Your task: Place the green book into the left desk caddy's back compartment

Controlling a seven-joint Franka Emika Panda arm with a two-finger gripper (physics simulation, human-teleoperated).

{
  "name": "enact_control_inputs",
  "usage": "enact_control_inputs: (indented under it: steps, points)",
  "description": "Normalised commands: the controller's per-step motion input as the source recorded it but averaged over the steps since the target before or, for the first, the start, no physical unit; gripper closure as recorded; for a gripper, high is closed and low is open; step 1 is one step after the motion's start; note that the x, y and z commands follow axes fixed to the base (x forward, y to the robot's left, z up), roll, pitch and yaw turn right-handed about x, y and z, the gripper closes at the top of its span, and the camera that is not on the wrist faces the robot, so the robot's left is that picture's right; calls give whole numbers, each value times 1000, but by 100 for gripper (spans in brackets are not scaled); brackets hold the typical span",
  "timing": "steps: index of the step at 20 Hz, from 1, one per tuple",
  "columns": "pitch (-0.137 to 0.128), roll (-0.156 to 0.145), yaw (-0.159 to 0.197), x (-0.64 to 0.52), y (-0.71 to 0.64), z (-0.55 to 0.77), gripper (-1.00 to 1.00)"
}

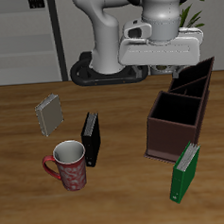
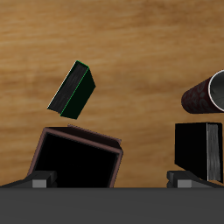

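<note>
The green book [image 1: 185,171] stands upright on the table near its front edge, just in front of the dark brown left desk caddy [image 1: 155,130]. The wrist view shows the green book [image 2: 73,90] beyond the caddy's large square section [image 2: 79,159]. The narrower back compartment [image 1: 190,81] lies at the caddy's far end. My gripper [image 1: 161,71] hangs open high above the table, behind the caddy and well apart from the book. Its fingertips [image 2: 39,179] stand wide apart with nothing between them.
A black book [image 1: 90,139] stands near the table's middle, with a red patterned mug [image 1: 68,164] in front of it. Farther back a grey book [image 1: 50,113] stands tilted. The mug [image 2: 208,92] and black book [image 2: 201,150] also show in the wrist view.
</note>
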Motion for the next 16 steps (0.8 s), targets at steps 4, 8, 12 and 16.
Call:
enact_control_inputs:
  steps: [4, 8, 12, 16]
  points:
    - [-16, -1, -38, 345, 288, -67, -100]
    - [-16, 6, -25, 162, 163, -54, -100]
    - [-11, 2, -22, 302, 172, -88, -100]
    - [2, 0, -5, 259, 41, -203, -100]
